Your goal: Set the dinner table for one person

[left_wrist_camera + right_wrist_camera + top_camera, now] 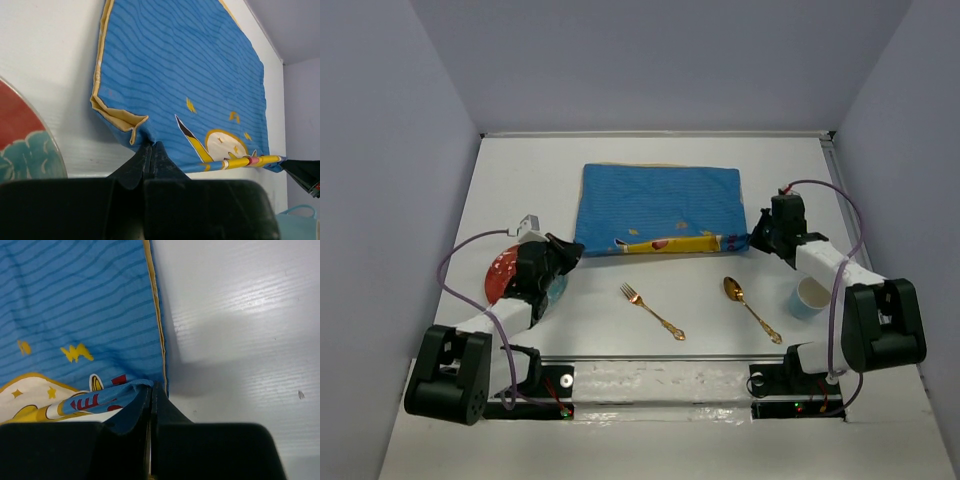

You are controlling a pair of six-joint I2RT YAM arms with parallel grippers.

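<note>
Tabletop [525, 175], the large plain white matte rectangle serving as the dinner table, is spreading under everything between the lavender-grey walls [390, 150]. On its far half a blue rectangular cartoon-print cloth with a yellow hem [660, 205] is lying with its long axis running left to right, so its two near corners are facing the arms, one per side. The left claw [151, 149] is clamping the near-left corner, fingers pressed together on a bunched fold of hem. The right claw [152, 389] is pinching the near-right corner, where the cloth is curling up off the tabletop. From either claw the cloth is stretching away toward the far wall (neither arm is nearer; each is holding its own end). Nearer the bases a gold metal fork [652, 310] and a gold metal spoon [752, 308] are lying apart from the hem. Any joint pull toward the arms is probably needing even travel on both sides, lest the long edge skew.
</note>
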